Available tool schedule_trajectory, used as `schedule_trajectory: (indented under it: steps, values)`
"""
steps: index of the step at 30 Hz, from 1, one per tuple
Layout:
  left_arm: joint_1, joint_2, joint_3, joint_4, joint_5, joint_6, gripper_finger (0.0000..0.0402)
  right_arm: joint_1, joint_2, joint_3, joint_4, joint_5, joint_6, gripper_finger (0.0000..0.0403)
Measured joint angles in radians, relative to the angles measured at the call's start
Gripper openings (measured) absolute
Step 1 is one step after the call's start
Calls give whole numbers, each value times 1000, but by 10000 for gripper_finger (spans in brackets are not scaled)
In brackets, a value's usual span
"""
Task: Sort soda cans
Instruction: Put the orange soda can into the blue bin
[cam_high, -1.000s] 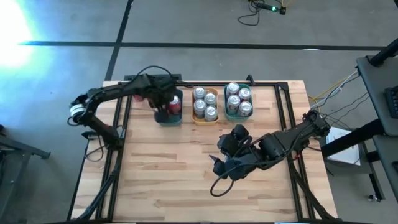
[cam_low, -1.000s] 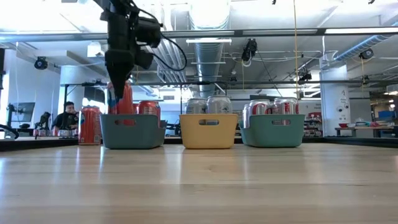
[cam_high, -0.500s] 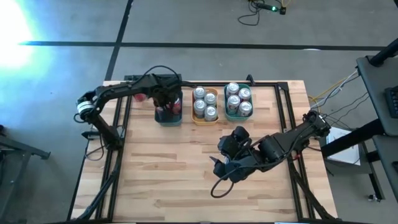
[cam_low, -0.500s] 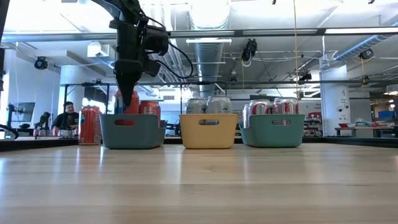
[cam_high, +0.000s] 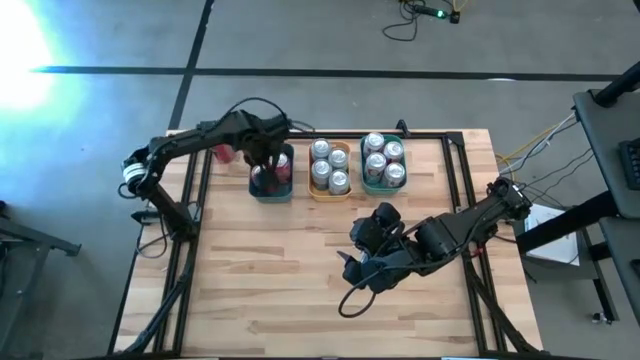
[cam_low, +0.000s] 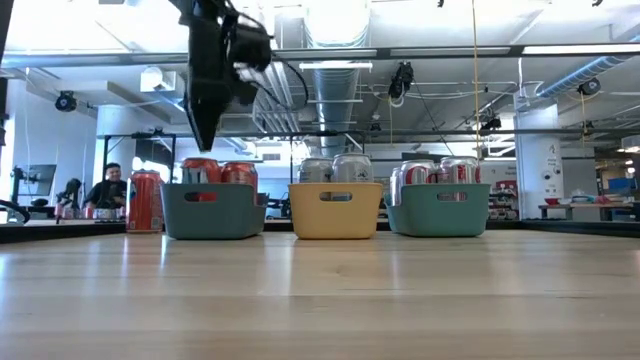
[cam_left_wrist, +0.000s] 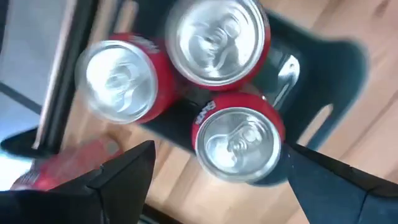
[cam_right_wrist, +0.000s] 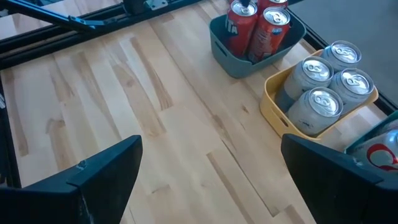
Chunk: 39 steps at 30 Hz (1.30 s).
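A: What's around the tabletop (cam_high: 300, 270)?
B: Grey concrete floor (cam_high: 300, 40), glare at 10 o'clock, a desk (cam_high: 610, 120) at 3.
A: Farther back?
B: Ceiling ducts (cam_low: 335, 25), a person (cam_low: 108, 188) seated at 9 o'clock.

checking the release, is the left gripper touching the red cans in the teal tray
Apart. The low view shows the left gripper hanging above the red cans in the teal tray, with background showing between them.
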Motion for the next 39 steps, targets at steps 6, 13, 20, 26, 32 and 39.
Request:
schedule_trajectory:
  steps: [6, 13, 20, 26, 32, 39]
  values:
    - [74, -9, 149, -173, -2, -127, 342, 0, 0, 0, 0, 0, -1, 380]
    - [294, -10, 171, -212, -18, -215, 351, 11, 0, 0, 0, 0, 31, 380]
    - [499, -10, 157, -162, -59, -180, 352, 39, 0, 0, 0, 0, 67, 380]
    - [576, 1, 156, -97, -5, -202, 351, 38, 0, 0, 1, 2, 69, 380]
    - [583, 77, 156, -83, -33, -263, 351, 37, 0, 0, 3, 2, 83, 380]
    - [583, 186, 157, -83, -83, -272, 351, 39, 0, 0, 3, 2, 122, 380]
